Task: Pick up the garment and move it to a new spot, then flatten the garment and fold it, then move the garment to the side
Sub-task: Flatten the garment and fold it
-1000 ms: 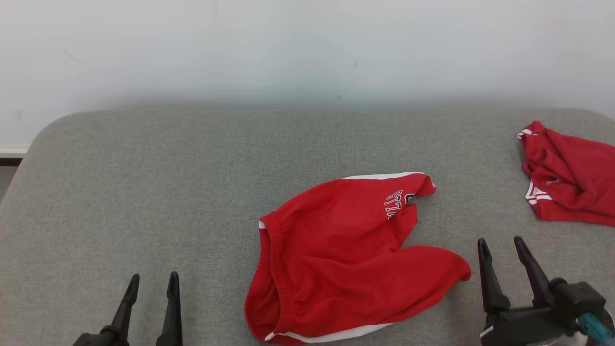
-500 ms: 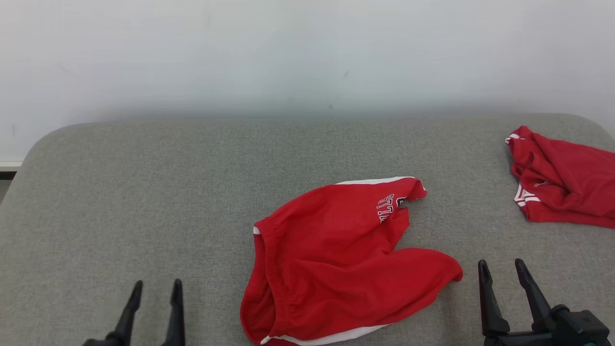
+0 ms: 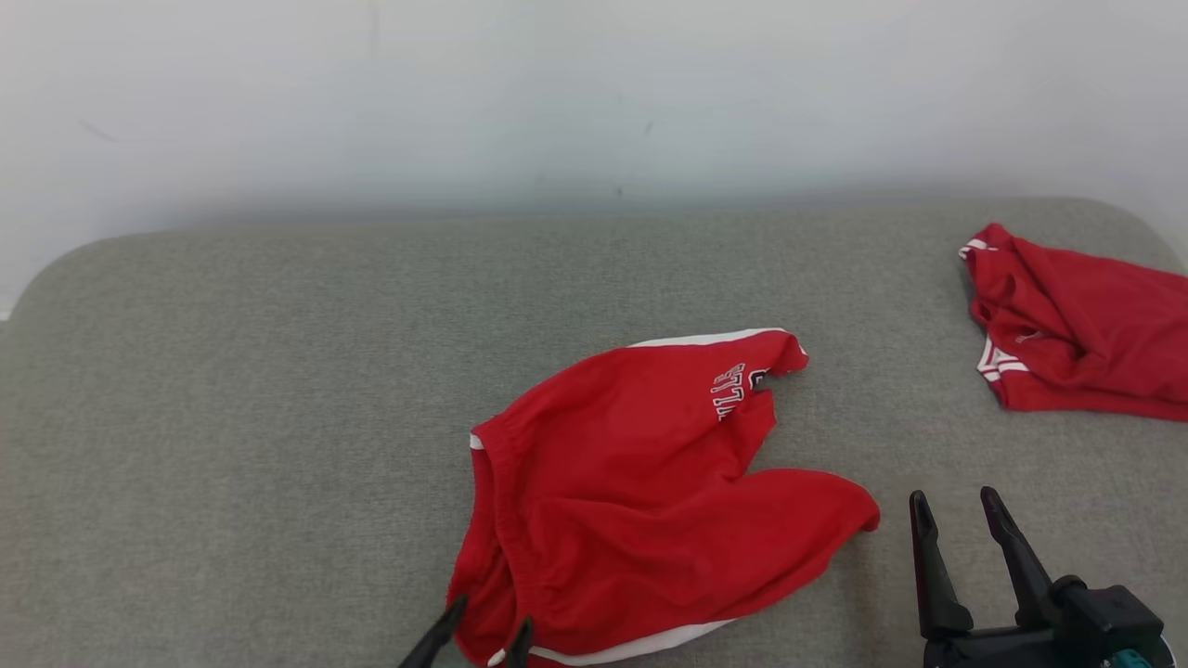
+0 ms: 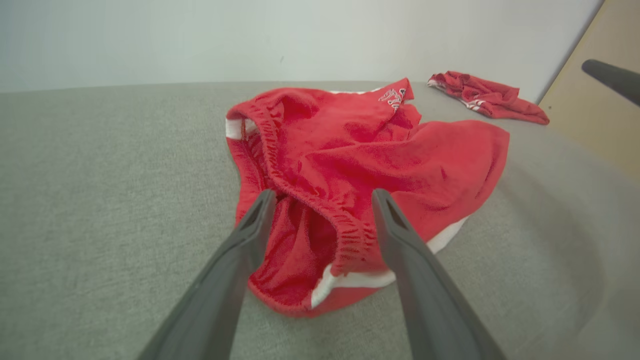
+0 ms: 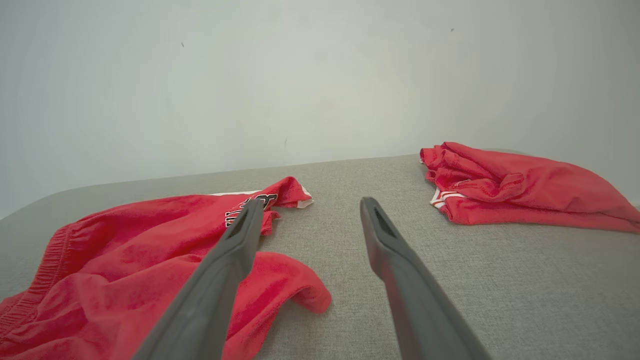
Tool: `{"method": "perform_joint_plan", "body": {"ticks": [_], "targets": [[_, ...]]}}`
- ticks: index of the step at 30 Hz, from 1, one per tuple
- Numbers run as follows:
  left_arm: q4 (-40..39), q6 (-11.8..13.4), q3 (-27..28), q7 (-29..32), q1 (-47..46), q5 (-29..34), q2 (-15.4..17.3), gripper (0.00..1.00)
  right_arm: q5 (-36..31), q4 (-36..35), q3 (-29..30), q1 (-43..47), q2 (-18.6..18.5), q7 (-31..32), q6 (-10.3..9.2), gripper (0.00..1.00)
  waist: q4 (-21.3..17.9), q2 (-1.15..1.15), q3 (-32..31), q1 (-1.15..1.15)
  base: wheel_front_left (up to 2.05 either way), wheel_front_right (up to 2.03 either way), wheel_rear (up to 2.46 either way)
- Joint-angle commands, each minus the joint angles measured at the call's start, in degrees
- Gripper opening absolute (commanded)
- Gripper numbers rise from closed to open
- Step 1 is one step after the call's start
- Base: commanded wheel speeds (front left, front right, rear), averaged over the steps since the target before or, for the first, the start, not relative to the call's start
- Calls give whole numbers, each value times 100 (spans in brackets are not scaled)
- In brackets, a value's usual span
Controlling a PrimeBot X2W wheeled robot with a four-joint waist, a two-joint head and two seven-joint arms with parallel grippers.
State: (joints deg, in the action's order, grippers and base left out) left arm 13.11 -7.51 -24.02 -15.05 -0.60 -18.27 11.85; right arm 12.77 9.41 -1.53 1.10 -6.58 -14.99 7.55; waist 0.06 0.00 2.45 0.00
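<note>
One crumpled red garment (image 3: 640, 501), white-trimmed

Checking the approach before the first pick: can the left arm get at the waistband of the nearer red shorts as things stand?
Probably yes: the left gripper is open, with the elastic waistband of the red shorts lying between its fingers, nothing over it. The other red garment lies well apart.
</note>
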Motion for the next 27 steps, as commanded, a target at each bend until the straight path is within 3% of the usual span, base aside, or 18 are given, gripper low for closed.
{"method": "perform_joint_plan", "body": {"ticks": [1, 10, 11, 12, 13, 19, 27], "targets": [[134, 7, -137, -16, -117, -125, 53, 100, 8, -3, 11, -56, -21, -24, -16, 100, -103, 0, 82, 0, 0, 0, 0], [859, 8, -702, -16, -465, -496, 95, 100, 28, -14, 45, -128, -38, -24, -16, 100, -319, 0, 236, 0, 0, 0, 0], [919, 8, -741, -16, -518, -518, 81, 74, 26, -15, 62, -139, -35, -24, -16, 100, -325, 0, 245, 0, 0, 0, 0], [959, 8, -760, -16, -592, -554, 76, 24, 26, -22, 71, -150, -33, -24, -16, 100, -330, 0, 254, 0, 0, 0, 0], [953, 8, -747, -16, -654, -596, 60, 0, 24, -23, 78, -152, -30, -24, -16, 100, -331, 0, 261, 0, 0, 0, 0], [781, 8, -381, -16, -821, -797, 47, 0, -23, 4, 128, -142, -1, -24, -16, 100, -230, 0, 280, 0, 0, 0, 0], [540, 8, 721, -16, -537, -731, 196, 0, -77, 129, 184, -213, 9, -24, -16, 100, -60, 0, 305, 0, 0, 0, 0]]}}
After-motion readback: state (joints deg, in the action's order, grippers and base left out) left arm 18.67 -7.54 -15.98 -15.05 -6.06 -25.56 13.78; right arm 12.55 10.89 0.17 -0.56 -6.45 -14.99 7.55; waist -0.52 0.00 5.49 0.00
